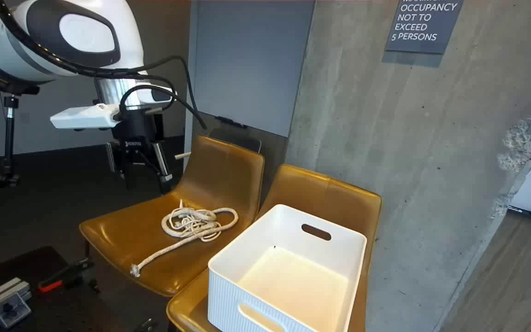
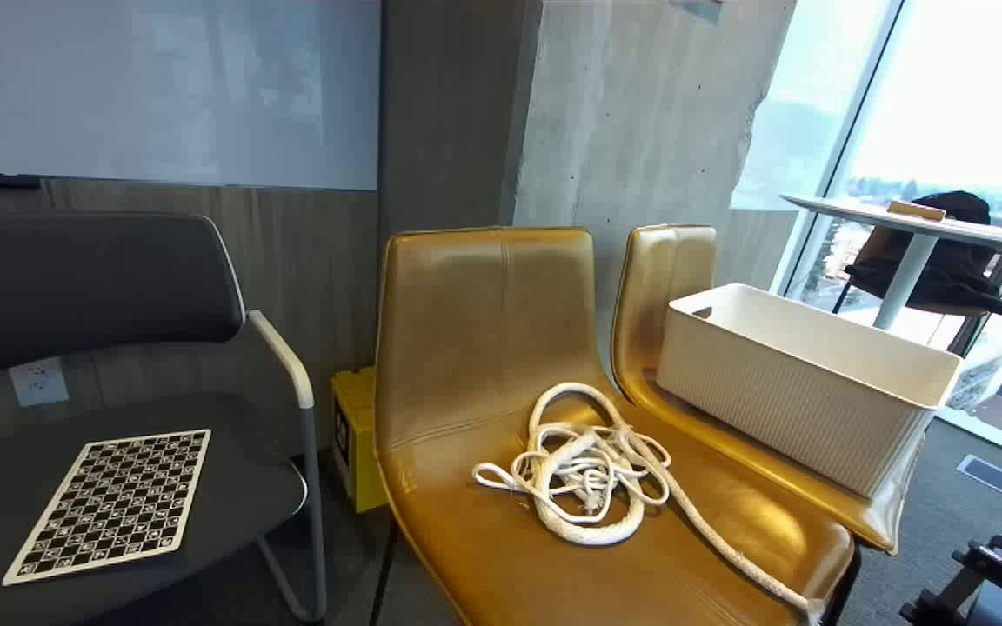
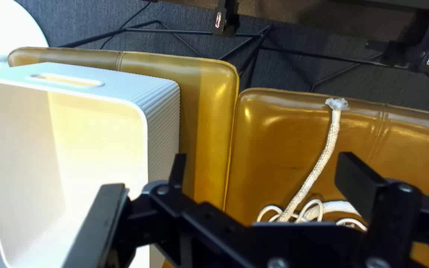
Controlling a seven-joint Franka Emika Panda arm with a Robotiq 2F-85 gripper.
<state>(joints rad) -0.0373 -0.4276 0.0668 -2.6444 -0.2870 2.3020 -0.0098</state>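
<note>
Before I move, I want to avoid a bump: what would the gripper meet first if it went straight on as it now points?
Most likely the brown seat that bears the rope, below the gripper. Depth is unclear, so the rope itself or the edge of the neighbouring chair could come first.

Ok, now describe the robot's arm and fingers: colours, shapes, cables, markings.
The arm is white and rounded, with a dark grey panel around a white oval. Black cables run along it. Near a silvery collar are a flat white block and a black housing with small pale lettering. The fingers are mostly black, with silvery bars.
</note>
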